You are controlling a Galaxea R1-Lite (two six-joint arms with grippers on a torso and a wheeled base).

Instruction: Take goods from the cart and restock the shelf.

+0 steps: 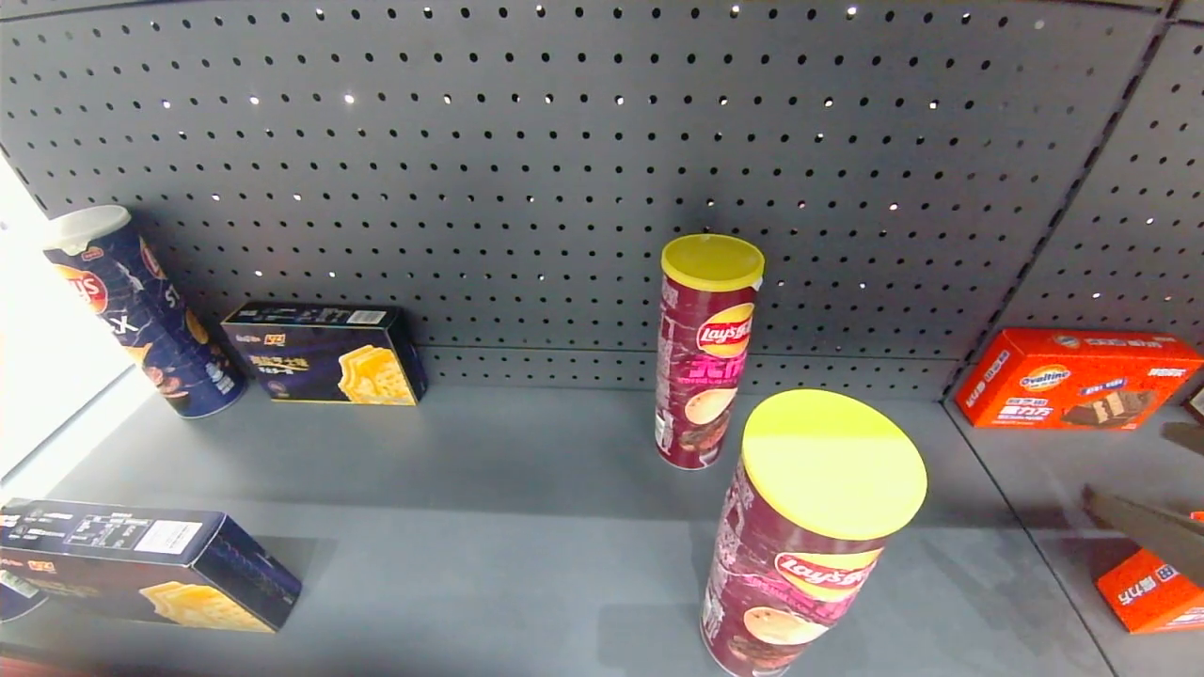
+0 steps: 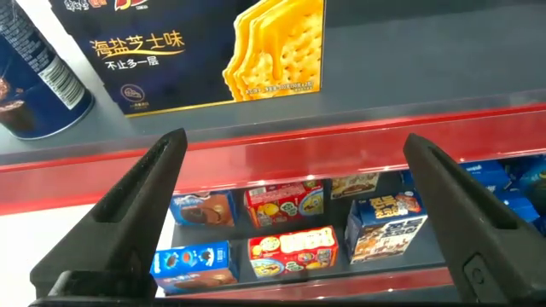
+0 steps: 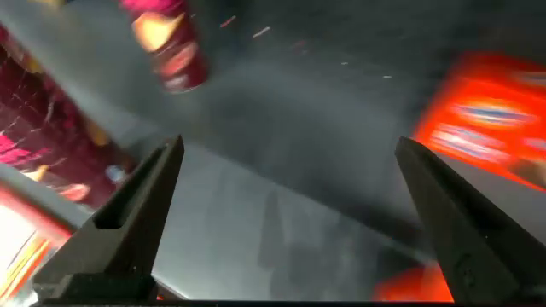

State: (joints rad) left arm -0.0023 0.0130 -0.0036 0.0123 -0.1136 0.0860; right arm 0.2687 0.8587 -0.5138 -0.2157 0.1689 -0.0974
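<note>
Landmark: front maroon can (image 1: 809,536), upright near the front of the shelf (image 1: 489,470). Stock left to right from it: blue can (image 1: 141,310) far left at the back, leaning; rear cracker box (image 1: 324,355) just right of that; front cracker box (image 1: 150,564) far left at the lip; rear maroon can (image 1: 705,353) just behind-left of the landmark, upright and apart from it; orange box (image 1: 1077,376) behind-right on the next bay, and a second orange box (image 1: 1152,588) to the right at the lip. Judgement: both arms carry nothing, so the step in hand is going back to the cart for the next item. Draw each arm straight out from the shelf. The right arm passes nearest the landmark, which is tall and narrow and would likely topple if brushed. Free deck for the next item lies left of the landmark. Left gripper (image 2: 294,141): fingers spread wide, nothing between them, touching nothing, hanging off the red edge strip (image 2: 358,141) far left of the landmark, below the front cracker box. Right gripper (image 3: 288,143): fingers spread wide, empty, over bare deck right of the landmark; the view is blurred, and no contact is visible.
</note>
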